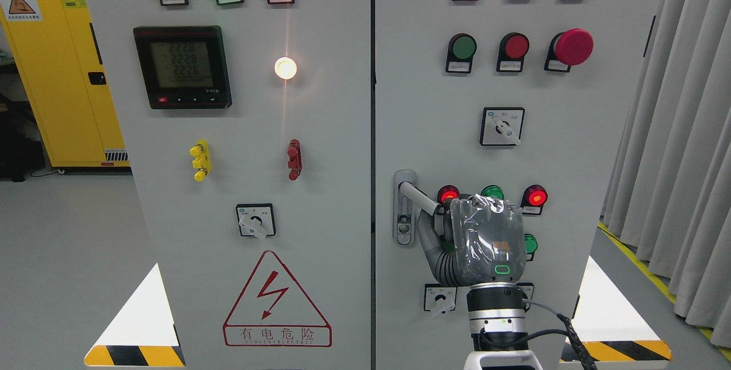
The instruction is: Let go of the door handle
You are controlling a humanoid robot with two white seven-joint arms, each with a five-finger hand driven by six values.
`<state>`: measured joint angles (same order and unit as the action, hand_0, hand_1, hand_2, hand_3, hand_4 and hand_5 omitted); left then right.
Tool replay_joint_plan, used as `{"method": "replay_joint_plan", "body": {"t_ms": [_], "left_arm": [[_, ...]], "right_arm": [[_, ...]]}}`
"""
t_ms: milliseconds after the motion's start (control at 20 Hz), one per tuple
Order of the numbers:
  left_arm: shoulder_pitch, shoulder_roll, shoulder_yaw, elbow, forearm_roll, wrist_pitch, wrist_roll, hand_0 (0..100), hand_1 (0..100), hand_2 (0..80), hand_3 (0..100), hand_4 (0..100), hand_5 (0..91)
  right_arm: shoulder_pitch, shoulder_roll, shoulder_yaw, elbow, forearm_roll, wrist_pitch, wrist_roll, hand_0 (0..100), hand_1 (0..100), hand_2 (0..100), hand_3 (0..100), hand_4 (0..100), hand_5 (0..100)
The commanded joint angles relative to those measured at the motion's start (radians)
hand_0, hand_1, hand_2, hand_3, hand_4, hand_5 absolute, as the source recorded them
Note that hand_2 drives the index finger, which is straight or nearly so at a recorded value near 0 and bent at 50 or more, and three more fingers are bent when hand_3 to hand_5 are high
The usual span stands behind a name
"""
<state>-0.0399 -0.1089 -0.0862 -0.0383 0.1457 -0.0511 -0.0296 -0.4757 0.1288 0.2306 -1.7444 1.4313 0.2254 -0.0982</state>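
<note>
The door handle [418, 197] sat on the right cabinet door [502, 130], just right of the seam between the two doors, its silver lever swung out from the backplate [404, 210] and slanting down to the right. The right hand [485, 238], wrapped in clear plastic film, came up from the bottom edge right of that handle, with its back toward the camera. Its thumb [428, 238] curved up beneath the lever and the tip of the lever met the upper left corner of the hand; the fingers themselves were hidden behind the palm, so whether they were closed round the lever or slack beside it could not be told. Just right of the handle, partly covered by the hand, a lit red lamp [448, 193] and a green lamp [492, 191] showed, with another lit red lamp [535, 196] farther right. Well above the handle sat a rotary switch [502, 126], and higher still a red mushroom button [573, 47]. Left of the handle, across the seam on the left door [251, 159], were a digital meter [183, 67] and, lower down, a red lightning warning triangle [277, 301].
</note>
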Motion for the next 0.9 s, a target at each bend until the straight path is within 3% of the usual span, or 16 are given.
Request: {"method": "replay_joint_plan", "body": {"t_ms": [0,850], "left_arm": [[0.0,0.0,0.0,0.0,0.0,0.0,0.0,12,56,0.0,0,0,0.0],[0.0,0.0,-0.001,0.0,0.0,0.0,0.0,12,56,0.0,0,0,0.0]], "right_arm": [[-0.003,0.0,-0.002,0.0,0.0,0.0,0.006,66,37,100,100,100,100],[-0.003,0.0,-0.01,-0.003,0.0,0.0,0.006,65,36,100,100,100,100]]}}
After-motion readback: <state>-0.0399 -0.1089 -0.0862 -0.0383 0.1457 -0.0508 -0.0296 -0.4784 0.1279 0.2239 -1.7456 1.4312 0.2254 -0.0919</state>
